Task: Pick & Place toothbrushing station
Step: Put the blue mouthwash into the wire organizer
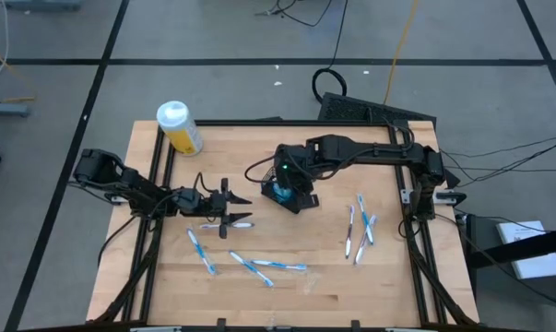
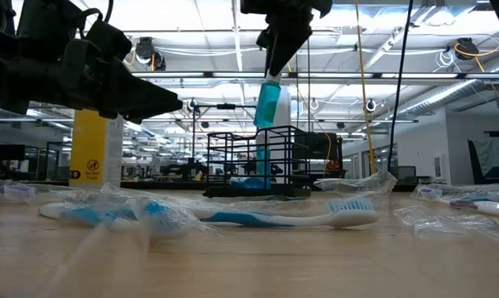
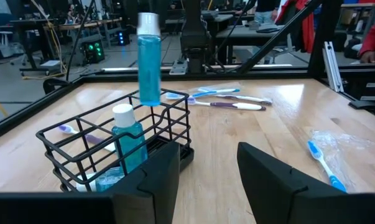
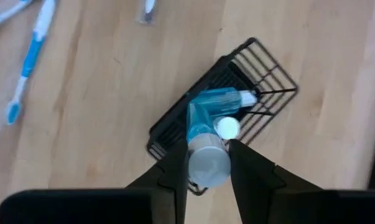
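Pale wooden bench (image 1: 296, 295) with a black frame along its edges. Yellow bottle (image 1: 181, 129) with a white cap standing near one back corner of the bench, shown upright-looking and yellow in the low view (image 2: 97, 149). Crumpled clear plastic wrap (image 3: 336, 140) on the wood. Grey floor (image 1: 213, 37) with cables (image 1: 337, 37) trailing behind. White paper (image 1: 526, 249) off to one side.
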You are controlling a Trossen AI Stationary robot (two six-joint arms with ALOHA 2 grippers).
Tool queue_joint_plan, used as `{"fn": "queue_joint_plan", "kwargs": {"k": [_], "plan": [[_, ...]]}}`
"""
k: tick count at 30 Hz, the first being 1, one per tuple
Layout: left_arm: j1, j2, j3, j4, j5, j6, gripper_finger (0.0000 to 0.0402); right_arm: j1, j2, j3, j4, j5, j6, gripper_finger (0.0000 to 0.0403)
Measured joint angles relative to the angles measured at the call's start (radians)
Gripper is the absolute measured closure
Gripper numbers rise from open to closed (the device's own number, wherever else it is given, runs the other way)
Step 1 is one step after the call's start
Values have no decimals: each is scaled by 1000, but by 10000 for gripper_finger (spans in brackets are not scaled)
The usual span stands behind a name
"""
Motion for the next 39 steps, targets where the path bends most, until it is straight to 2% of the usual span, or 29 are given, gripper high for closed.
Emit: {"fn": "queue_joint_plan", "kwargs": {"k": [16, 39], "plan": [[0, 0, 0, 0, -1, -3, 233, -16, 16, 0, 21, -24, -19, 320], [0, 0, 0, 0, -1, 0, 233, -63, 81, 0, -53, -65, -78, 320]]}}
